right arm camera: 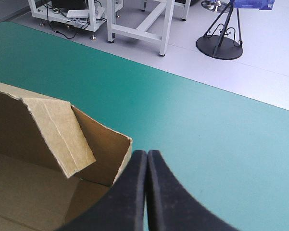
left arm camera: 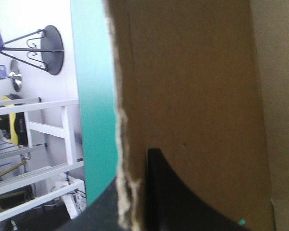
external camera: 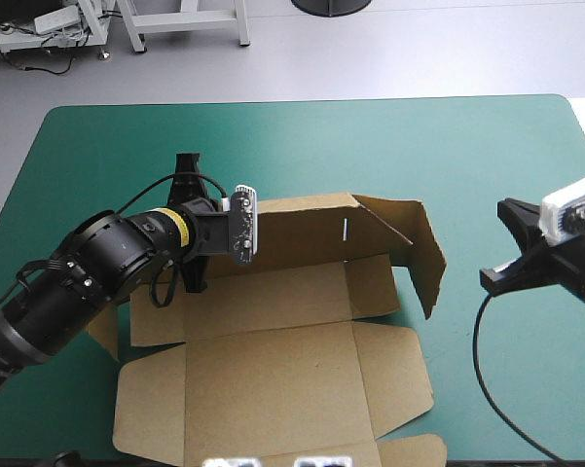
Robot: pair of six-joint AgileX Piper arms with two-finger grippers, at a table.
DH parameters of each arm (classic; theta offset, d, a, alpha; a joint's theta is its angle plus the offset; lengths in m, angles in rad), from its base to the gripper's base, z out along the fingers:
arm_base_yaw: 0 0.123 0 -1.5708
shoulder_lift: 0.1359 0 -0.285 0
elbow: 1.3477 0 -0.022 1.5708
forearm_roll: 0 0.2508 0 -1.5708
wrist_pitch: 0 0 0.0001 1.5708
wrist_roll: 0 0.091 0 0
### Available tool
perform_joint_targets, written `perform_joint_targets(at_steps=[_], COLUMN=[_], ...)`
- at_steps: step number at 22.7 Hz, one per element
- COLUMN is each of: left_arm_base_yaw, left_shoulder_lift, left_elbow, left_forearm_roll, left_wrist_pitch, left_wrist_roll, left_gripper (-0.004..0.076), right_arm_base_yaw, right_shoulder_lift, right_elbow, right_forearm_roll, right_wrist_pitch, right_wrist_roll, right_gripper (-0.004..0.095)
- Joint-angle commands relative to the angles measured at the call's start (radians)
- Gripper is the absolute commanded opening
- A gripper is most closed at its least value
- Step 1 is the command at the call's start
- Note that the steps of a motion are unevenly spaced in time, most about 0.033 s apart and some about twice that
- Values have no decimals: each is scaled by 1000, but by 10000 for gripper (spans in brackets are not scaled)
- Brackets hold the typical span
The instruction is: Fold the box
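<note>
The brown box [external camera: 273, 379] lies at the middle of the teal-green worktop [external camera: 467, 146], most of its panels spread flat and reaching toward the near edge. Its far wall [external camera: 302, 229] stands raised. At the box's right end a side flap [external camera: 419, 243] also stands up, angled back toward the near side.

The left end effector [left arm camera: 137, 192] is at the left end of that far wall. Its black fingers [left arm camera: 173, 192] are nearly closed, with the raw edge of the board pinched between them.

The right end effector [right arm camera: 147, 159] hangs off the box's right side, apart from the raised flap. Its fingers are pressed together into one point, with nothing between them. In the right wrist view, the box's raised corner sits just beside those fingertips.
</note>
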Motion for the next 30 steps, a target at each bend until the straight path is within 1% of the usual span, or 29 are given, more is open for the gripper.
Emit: perform_joint_targets(at_steps=[1,5,8,11,12,13,14,16,18,22,23,26,30], left_arm_base_yaw=[-7,-7,-7,-7,-7,-7,-7,-7,-7,-7,-7,-5,36], left_shoulder_lift=[-29,-15,-5,5,5,5,6,21,42,57,57,57,75], left_elbow=[-13,-13,-13,-13,-13,-13,-13,-13,-13,-13,-13,-13,-13], left_forearm_roll=[65,150,183,161,154,154,157,157,157,157,158,177,186], left_wrist_pitch=[-194,-310,-334,-351,-404,-434,-502,-542,-542,-542,-542,-536,-535], left_wrist_roll=[-25,-25,-19,-6,1,1,1,1,1,-33,-42,-41,-69], left_gripper=[14,14,14,14,14,14,14,14,14,14,14,14,14], right_arm_base_yaw=[0,0,0,0,0,0,0,0,0,0,0,30,104], right_shoulder_lift=[82,187,267,378,424,448,490,559,634,796,841,875,871], right_elbow=[-81,-172,-250,-342,-391,-416,-463,-531,-591,-642,-642,-638,-631], right_forearm_roll=[41,39,39,39,41,41,41,39,39,61,66,58,-29], right_wrist_pitch=[-52,-31,11,48,65,76,95,107,123,273,338,338,338], right_wrist_roll=[-18,-37,-42,-42,-42,-42,-42,-34,0,34,34,46,80], right_gripper=[-25,-25,-25,-25,-25,-25,-25,-25,-25,-25,-25,-25,-25])
